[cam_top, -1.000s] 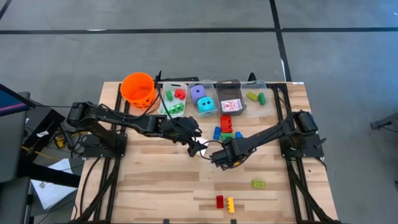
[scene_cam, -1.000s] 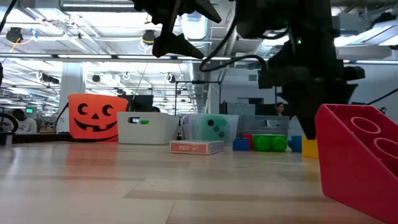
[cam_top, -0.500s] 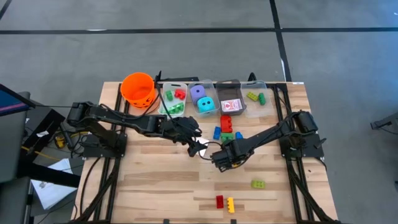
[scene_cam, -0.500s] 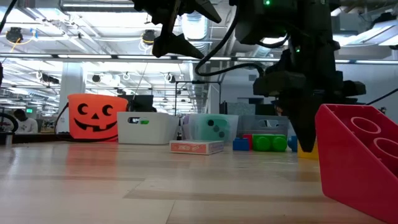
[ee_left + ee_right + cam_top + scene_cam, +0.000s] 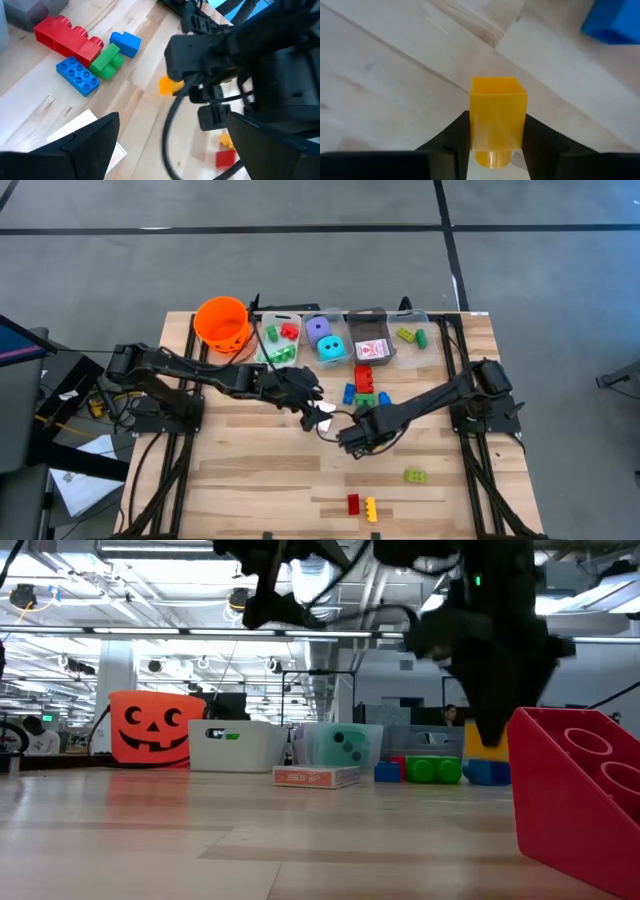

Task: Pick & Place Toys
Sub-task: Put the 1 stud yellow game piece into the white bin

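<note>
Right wrist view puts the small yellow plastic brick (image 5: 498,119) squarely between my two dark fingers (image 5: 455,136), pinched on its two flat sides with its stud end pointing back toward my wrist; I judge the grip sits there because the flat faces give the pads a firm seat; my right gripper (image 5: 347,439) is narrowed to the brick's width and has hold of it, above the pale wooden table (image 5: 250,470) near its middle; from the low view the same yellow brick (image 5: 484,743) hangs under my dark right arm, and whether it has cleared the wood I cannot tell; my left gripper (image 5: 318,418) hovers just beside, fingers spread wide and empty, a red-and-white card (image 5: 82,131) on the table below it; farther out lies a cluster of loose red, blue and green bricks (image 5: 364,387), then the row of clear plastic bins (image 5: 345,340) at the far edge, where I suppose this brick belongs; the orange pumpkin-face bucket (image 5: 222,322) stands at the row's left end.
</note>
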